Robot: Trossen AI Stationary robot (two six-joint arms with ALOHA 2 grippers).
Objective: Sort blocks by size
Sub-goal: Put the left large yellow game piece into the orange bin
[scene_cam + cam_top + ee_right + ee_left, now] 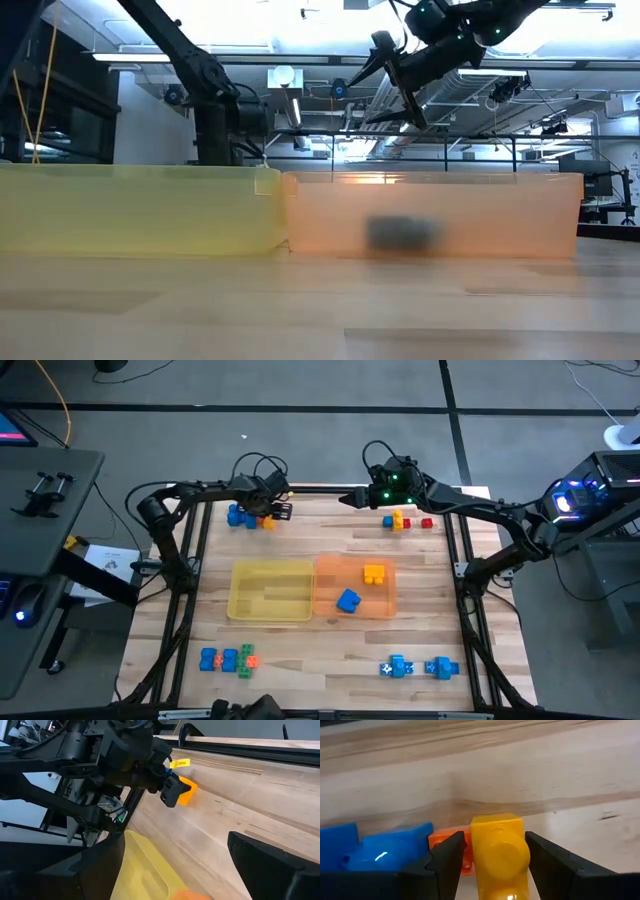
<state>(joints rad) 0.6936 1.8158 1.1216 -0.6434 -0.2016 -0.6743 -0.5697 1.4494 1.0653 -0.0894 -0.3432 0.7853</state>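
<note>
While viewed from overhead, at ten o'clock: left gripper (pixel 278 511) low over a block cluster (pixel 243 517), fingers (pixel 445 862) spread either side of a yellow block (pixel 499 851), not yet pinching. At table centre: yellow tray (pixel 270 591) beside orange tray (pixel 355 587), with two blocks inside. At one o'clock: right gripper (pixel 350 497) raised, jaws apart, nothing held. Further blocks (pixel 406 521) at two o'clock.

wooden table (pixel 300 645), two trays (pixel 272 590), scattered blocks (pixel 227 659)
</note>
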